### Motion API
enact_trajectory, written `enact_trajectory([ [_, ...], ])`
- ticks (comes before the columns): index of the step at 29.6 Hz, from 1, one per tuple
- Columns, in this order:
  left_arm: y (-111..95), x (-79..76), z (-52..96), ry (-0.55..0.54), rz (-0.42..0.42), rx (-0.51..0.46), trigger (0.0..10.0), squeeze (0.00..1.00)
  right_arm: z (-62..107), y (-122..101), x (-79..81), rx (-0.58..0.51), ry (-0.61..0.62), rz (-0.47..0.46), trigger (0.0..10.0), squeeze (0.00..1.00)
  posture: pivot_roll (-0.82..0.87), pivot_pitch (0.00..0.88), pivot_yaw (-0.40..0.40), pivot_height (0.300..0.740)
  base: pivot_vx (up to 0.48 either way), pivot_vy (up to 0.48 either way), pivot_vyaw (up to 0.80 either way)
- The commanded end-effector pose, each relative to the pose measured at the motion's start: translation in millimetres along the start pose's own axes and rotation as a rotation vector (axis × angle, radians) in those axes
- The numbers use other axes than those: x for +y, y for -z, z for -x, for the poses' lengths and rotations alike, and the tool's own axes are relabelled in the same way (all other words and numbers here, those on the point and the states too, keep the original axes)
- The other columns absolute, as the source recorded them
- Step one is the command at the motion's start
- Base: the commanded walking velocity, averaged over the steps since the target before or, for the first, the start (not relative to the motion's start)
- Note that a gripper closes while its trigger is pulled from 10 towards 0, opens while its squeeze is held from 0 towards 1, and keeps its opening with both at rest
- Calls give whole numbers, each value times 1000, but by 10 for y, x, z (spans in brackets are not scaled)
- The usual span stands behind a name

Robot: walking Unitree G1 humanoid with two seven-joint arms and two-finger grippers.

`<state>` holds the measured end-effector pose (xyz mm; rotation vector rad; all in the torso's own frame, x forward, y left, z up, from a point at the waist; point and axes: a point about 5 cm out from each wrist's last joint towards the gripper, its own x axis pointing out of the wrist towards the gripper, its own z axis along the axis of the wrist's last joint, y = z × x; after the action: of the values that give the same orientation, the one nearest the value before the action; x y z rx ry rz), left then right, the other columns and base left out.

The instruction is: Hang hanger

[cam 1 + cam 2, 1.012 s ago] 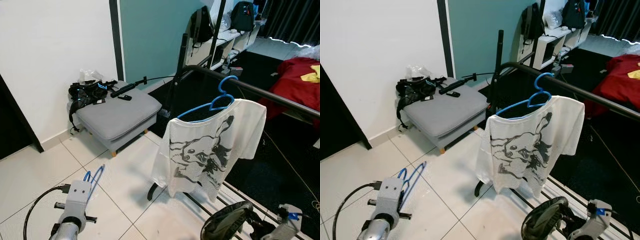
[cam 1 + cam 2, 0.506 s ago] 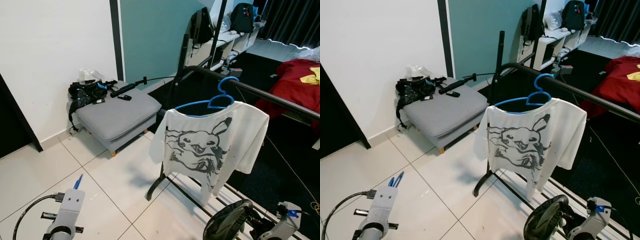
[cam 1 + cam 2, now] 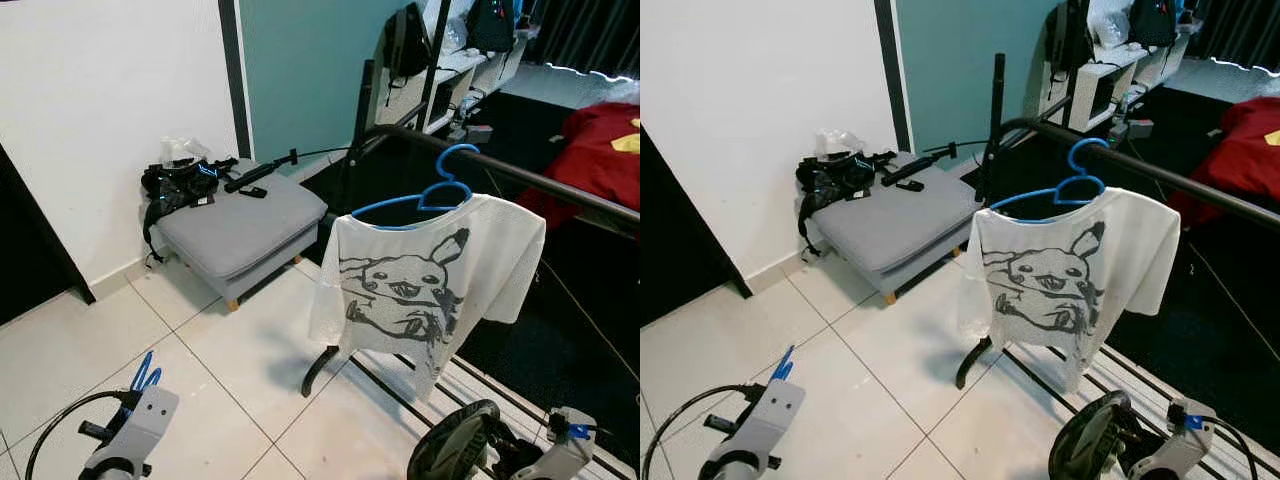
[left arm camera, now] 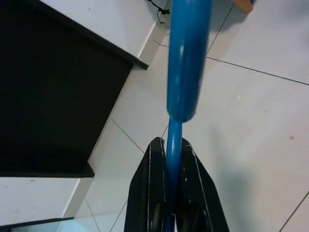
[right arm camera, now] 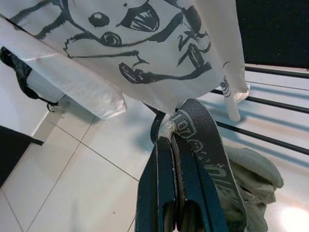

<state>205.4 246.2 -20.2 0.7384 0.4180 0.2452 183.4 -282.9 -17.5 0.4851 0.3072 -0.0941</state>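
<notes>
Head views: your hung blue hanger [image 3: 425, 196] with its white shirt [image 3: 430, 290] sat on the black rail [image 3: 540, 180], near that rail's bent left end. The shirt had swung from twisted a second earlier to facing you flat, so that hanger was settled. Your left gripper [image 3: 145, 375] had stayed low over the floor tiles [image 3: 240, 360]. The grey stool [image 3: 240, 225] stood left of the rack, well apart from it; open tile lay between.

Left wrist view: fingers [image 4: 154, 193] were clamped tight on a second blue hanger [image 4: 186, 63]. In my judgement, this one awaited hanging.

Right wrist view: the right gripper [image 5: 181, 159] was pinched on a dark strap [image 5: 207, 154], below the shirt's hem.
</notes>
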Motion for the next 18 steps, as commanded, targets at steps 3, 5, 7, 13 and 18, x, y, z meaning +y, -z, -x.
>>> enact_trajectory([
  [3,74,35,12,-3,-34,7,10000,0,18,-2,15,-20,6,6,10000,0,65,85,-20,740,0,0,0],
  [5,81,49,15,-6,-37,6,10000,0,27,2,24,-20,2,5,10000,0,68,83,-37,740,0,0,0],
  [7,91,78,17,-12,-42,3,10000,0,34,6,45,-12,-12,7,10000,0,53,91,-50,740,0,0,0],
  [13,73,89,22,-19,-44,-7,10000,0,59,-17,24,-9,-14,9,10000,0,31,110,-78,740,0,0,0],
  [18,69,65,39,-21,-43,-12,10000,0,76,-32,0,1,-19,10,10000,0,46,122,-94,740,0,0,0],
])
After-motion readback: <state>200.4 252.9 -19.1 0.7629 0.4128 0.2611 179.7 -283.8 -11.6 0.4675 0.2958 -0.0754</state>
